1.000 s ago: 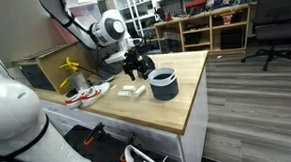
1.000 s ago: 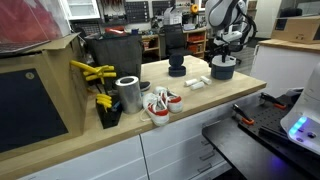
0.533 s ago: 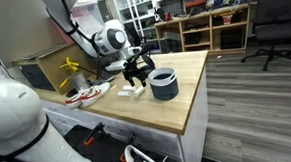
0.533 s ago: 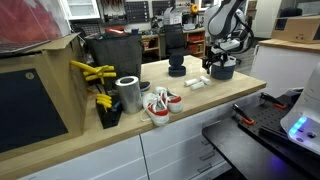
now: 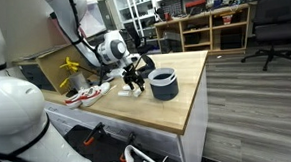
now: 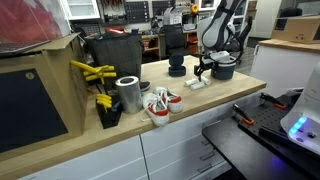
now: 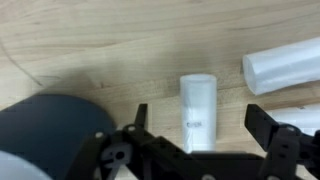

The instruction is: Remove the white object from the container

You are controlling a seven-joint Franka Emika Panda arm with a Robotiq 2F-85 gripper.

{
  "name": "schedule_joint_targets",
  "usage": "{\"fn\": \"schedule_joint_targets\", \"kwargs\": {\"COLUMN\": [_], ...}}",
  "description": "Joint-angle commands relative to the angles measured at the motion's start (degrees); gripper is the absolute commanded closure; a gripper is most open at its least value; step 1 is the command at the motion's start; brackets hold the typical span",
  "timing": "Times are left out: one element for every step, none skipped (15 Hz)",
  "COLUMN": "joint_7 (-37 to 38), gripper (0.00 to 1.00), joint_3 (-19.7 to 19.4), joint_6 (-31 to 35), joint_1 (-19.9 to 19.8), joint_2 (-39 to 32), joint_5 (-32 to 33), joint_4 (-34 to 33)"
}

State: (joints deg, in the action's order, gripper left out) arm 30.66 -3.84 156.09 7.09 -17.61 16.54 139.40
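The wooden table point(image 5: 182, 117) carries everything, and nothing on it has shifted over the last second; only the robot has moved. The arm point(image 5: 112, 48) has come lower, toward the side of the tub where the white pieces lie. The container is a round dark tub standing upright with its top open. The white-and-red bundle point(image 5: 89, 93) lies further along the table, well apart from the tub.

The gripper point(image 5: 136, 84) now hangs low over the tabletop just beside the container, jaws spread wide and holding nothing. In the wrist view, the white object point(image 7: 198, 108) lies flat on the bare wood between the two spread fingers point(image 7: 262, 122), outside the tub, whose dark wall fills the lower corner. A second white piece point(image 7: 285, 68) lies near it, beyond one finger.
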Motion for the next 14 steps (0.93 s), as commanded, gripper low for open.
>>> {"fn": "schedule_joint_targets", "kwargs": {"joint_7": [2.82, 2.66, 2.14, 1.60, 1.47, 1.58, 1.66, 1.36, 1.22, 0.91, 0.61, 0.97, 2.45, 4.66], "gripper": [0.34, 0.41, 0.51, 0.58, 0.66, 0.73, 0.80, 0.88, 0.94, 0.96, 0.93, 0.94, 0.93, 0.93], "joint_3": [-3.15, -3.48, -3.66, -3.64, -3.74, -3.86, -3.96, -3.70, -3.40, -2.92, -2.44, -2.06, -2.19, -2.32], "joint_6": [2.45, 2.52, 2.66, 2.58, 2.39, 2.12, 1.89, 1.43, 0.86, -0.18, -1.08, -2.19, -2.94, -3.59], "joint_1": [4.12, 4.71, 5.14, 5.32, 5.59, 5.85, 6.07, 5.97, 5.84, 5.63, 5.42, 5.38, 5.72, 6.11], "joint_2": [-3.08, -3.10, -3.10, -2.77, -2.06, -1.34, -0.58, 0.31, 1.22, 2.63, 3.92, 5.33, 6.36, 7.25], "joint_5": [0.73, 0.19, -0.32, -0.94, -1.14, -1.17, -1.11, -1.46, -1.91, -2.62, -3.35, -4.08, -3.93, -3.54], "joint_4": [-2.12, -2.25, -2.37, -2.46, -2.44, -2.47, -2.51, -2.54, -2.64, -2.59, -2.52, -2.50, -2.62, -2.83]}}
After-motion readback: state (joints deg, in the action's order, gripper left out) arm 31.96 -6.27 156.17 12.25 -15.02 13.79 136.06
